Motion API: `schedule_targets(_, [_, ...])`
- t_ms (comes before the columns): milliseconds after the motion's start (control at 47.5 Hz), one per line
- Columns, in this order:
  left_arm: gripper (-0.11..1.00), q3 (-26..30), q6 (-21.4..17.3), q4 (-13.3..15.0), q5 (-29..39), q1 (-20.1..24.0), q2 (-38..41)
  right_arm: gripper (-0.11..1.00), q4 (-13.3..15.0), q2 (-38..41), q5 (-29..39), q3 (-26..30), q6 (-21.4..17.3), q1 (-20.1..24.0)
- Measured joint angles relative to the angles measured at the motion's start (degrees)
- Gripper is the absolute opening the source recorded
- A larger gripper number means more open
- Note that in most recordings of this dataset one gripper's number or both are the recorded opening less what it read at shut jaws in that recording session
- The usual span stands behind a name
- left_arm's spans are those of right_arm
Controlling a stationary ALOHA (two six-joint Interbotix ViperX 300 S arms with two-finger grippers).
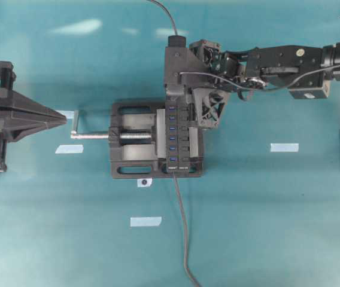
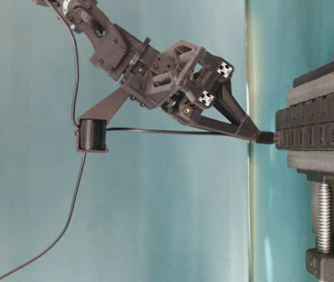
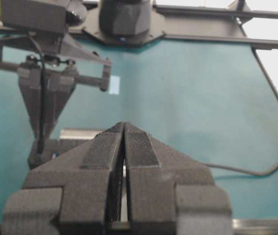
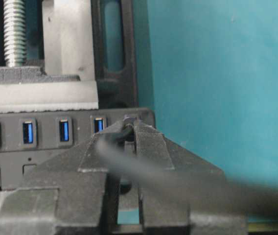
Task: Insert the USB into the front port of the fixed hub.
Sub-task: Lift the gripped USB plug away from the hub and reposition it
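The fixed hub [image 1: 173,140] is a black strip with a row of blue ports, clamped in the vise. My right gripper [image 1: 173,100] hangs over its far end, shut on the USB plug [image 2: 265,138]. In the table-level view the plug's tip meets the hub [image 2: 317,126] at its end port; how deep it sits I cannot tell. In the right wrist view the gripper [image 4: 129,126] holds the plug [image 4: 127,121] just past the last open blue port of the hub [image 4: 41,147]. The thin black cable [image 1: 169,21] trails away. My left gripper [image 1: 62,116] is shut and empty, left of the vise.
The black vise [image 1: 131,164] with silver screw and crank handle [image 1: 76,122] holds the hub. A grey cable [image 1: 183,233] runs from the hub's near end to the front edge. Pale tape marks [image 1: 284,147] lie on the teal table.
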State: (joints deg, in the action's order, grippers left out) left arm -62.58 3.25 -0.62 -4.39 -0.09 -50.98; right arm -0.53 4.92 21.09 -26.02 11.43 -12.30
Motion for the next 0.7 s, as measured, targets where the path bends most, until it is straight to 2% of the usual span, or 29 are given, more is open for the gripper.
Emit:
schedule_targets(527, [0.0,-0.18,0.0,0.0,0.0,0.0,-0.44,0.08,-0.79,-2.81,9.76,5.98,-0.26,2.02])
schedule_targets(695, [0.0,-0.26,0.0,0.09,0.09,0.0,-0.88,0.08,-1.23,-3.08,13.1,7.82,-2.2,3.6])
